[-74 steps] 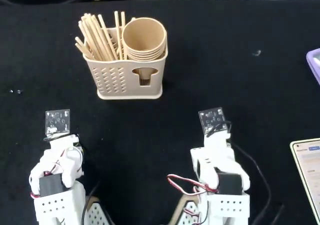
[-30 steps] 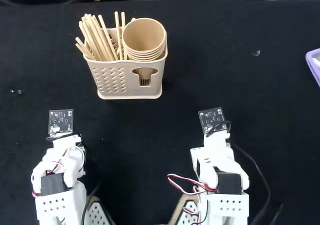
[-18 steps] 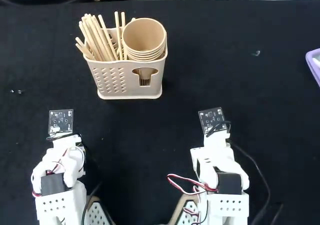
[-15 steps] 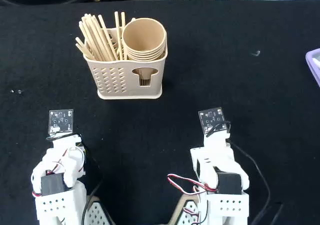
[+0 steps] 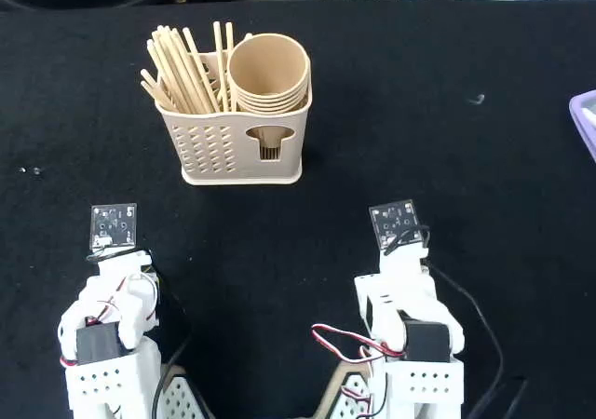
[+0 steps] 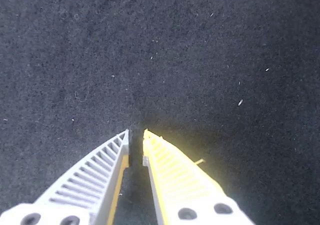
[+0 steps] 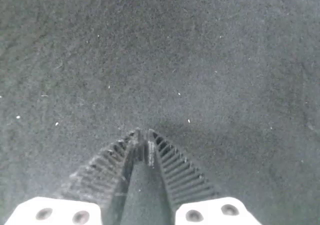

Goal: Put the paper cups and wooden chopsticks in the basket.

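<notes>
- Your worktop point(image 5: 447, 177) is covered in black cloth, and everything stands on it.
- In the high view, one arm point(image 5: 107, 331) sits folded at the near edge. A second arm point(image 5: 410, 321) is folded the same way beside it, well apart from the first. In this view your left arm is on the left and your right arm is on the right. Both are well short of the basket.
- The basket point(image 5: 233, 149) stands upright toward the far side of the worktop. It is pale, with a perforated wall and two compartments.
- The paper cups point(image 5: 268, 65) are nested in one stack, mouth up, in one compartment of the basket. Their rims rise above its wall.
- The wooden chopsticks point(image 5: 182, 65) stand in a bundle in the other compartment, right beside the cups. They lean and fan out above the rim.
- Your left pincer point(image 6: 135, 133) is clenched, with the white and yellow fingers drawn together to a thin slit at the tips. It grips nothing and points down at bare cloth.
- Your right pincer point(image 7: 145, 131) is clenched as well. Its dark ribbed tips meet, with nothing between them, over bare cloth.
- A purple object point(image 5: 585, 121) pokes in at the edge of the high view, far from the basket.
- A small speck point(image 5: 477, 99) lies on the cloth between the basket and the purple object.
</notes>
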